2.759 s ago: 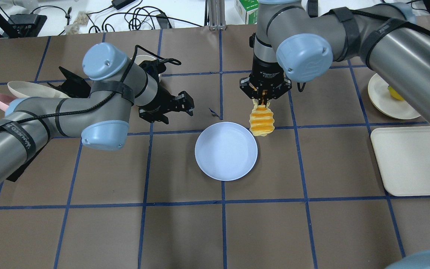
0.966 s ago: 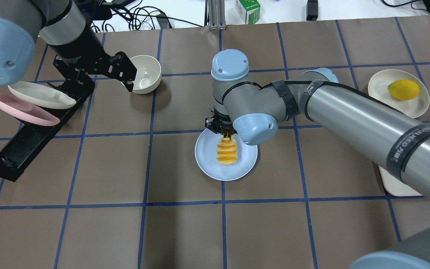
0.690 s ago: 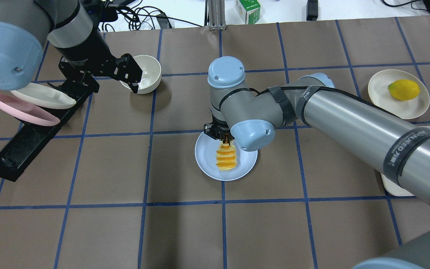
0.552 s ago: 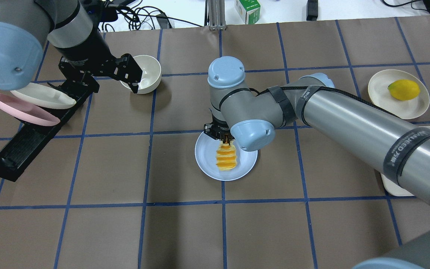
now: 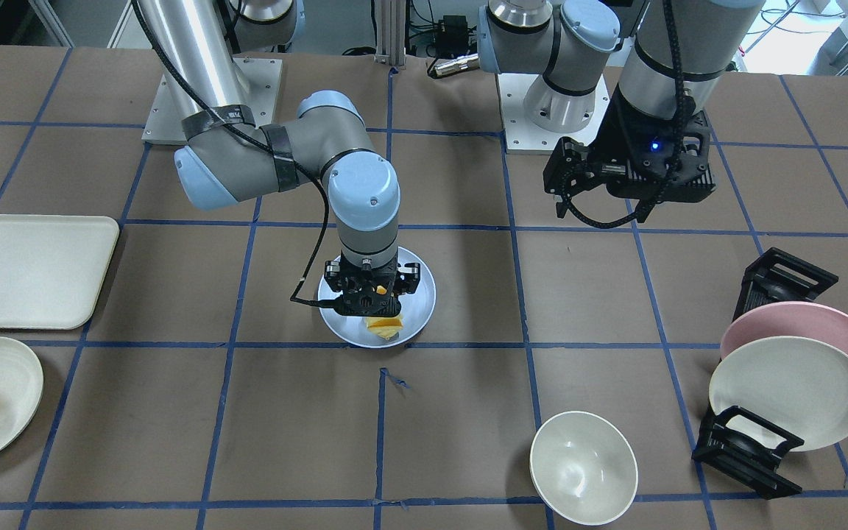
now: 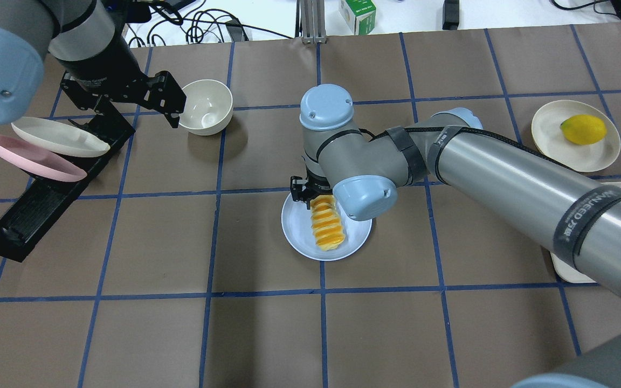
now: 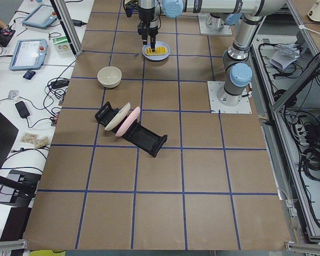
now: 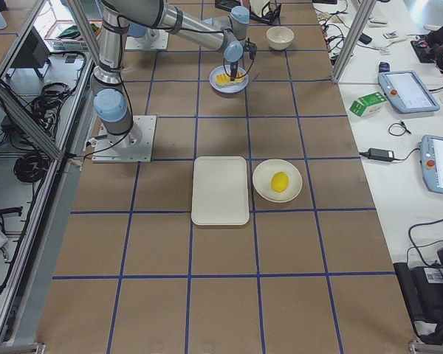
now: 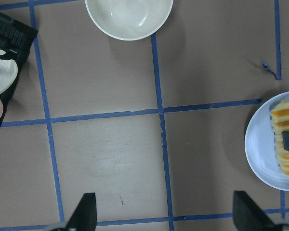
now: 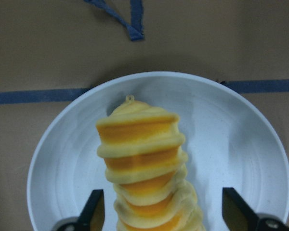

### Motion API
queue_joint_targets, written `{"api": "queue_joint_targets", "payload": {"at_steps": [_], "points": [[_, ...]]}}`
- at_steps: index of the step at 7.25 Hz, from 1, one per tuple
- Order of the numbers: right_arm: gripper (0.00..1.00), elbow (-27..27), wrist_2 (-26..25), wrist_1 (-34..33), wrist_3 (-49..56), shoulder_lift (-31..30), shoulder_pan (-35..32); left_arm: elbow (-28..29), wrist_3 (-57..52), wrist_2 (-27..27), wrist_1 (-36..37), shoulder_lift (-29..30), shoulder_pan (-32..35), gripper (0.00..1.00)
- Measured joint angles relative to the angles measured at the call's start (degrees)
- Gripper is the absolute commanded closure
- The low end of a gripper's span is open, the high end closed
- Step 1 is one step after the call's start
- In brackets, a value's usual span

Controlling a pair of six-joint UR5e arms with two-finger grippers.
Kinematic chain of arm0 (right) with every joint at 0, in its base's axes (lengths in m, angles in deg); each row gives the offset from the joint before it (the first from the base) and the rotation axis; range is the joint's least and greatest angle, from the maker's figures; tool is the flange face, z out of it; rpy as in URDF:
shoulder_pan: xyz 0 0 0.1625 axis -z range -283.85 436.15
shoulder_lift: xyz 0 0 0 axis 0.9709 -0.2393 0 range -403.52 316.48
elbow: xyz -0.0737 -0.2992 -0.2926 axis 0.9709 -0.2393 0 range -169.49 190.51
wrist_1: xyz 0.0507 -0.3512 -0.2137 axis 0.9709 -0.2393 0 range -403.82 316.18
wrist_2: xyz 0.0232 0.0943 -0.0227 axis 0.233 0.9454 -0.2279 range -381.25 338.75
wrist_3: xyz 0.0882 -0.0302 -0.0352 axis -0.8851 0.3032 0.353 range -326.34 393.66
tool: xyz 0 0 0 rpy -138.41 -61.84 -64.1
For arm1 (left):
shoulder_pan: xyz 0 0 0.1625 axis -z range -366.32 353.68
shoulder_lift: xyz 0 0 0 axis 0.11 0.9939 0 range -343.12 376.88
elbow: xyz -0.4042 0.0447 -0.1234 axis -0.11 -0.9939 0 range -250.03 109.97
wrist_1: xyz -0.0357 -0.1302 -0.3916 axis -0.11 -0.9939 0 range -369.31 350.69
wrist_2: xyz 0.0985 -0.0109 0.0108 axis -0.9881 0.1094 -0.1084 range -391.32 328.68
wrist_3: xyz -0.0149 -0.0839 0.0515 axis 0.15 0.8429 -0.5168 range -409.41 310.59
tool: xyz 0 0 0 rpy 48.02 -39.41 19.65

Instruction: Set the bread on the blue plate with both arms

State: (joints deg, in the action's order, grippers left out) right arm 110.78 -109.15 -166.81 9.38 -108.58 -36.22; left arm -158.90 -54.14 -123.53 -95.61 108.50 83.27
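Observation:
The bread [image 6: 328,225], a yellow loaf with orange-brown ridges, lies on the blue plate [image 6: 297,237] at the table's middle. My right gripper [image 6: 315,195] stands over the loaf's far end. In the right wrist view its fingertips [image 10: 92,211] are wide apart on either side of the bread [image 10: 139,163] and off it, so it is open. In the front view the right gripper [image 5: 371,291] hangs straight down over the plate [image 5: 424,294]. My left gripper [image 6: 132,105] is open and empty, high at the far left beside the bowl. It sees the plate [image 9: 260,144] from afar.
A cream bowl [image 6: 205,105] sits at the far left. A black rack [image 6: 46,183] holds a pink plate [image 6: 30,157] and a cream plate [image 6: 54,137]. A lemon [image 6: 582,129] lies on a cream plate at the far right. A cream tray [image 5: 26,269] is near it.
The right gripper has opened and the bread, held tilted over the plate before, now lies flat on it. The left gripper has shifted a little to the left and farther away.

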Motion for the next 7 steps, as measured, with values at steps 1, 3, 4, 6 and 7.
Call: {"api": "queue_joint_targets", "payload": {"at_steps": [1,3,4,6,7], "points": [[0.0,-0.26,-0.08,0.28,0.29,-1.16,0.45,0.51,-0.01,0.09,-0.17,-0.2,-0.05,0.0],[0.0,-0.73,-0.24,3.4,2.59,-5.48,3.13,1.69,0.04,0.12,-1.11,-0.32,0.35,0.0],[0.0,-1.8,-0.29,7.91,5.8,-8.29,6.35,1.86,0.05,0.15,-1.31,-0.42,0.5,0.0],[0.0,-8.49,-0.05,22.79,14.91,-13.31,15.44,1.96,0.3,0.89,-1.66,-0.47,0.48,0.0],[0.0,-13.07,0.14,29.91,18.34,-14.22,18.97,1.99,0.37,1.04,-2.08,-0.47,0.4,0.0]]}}
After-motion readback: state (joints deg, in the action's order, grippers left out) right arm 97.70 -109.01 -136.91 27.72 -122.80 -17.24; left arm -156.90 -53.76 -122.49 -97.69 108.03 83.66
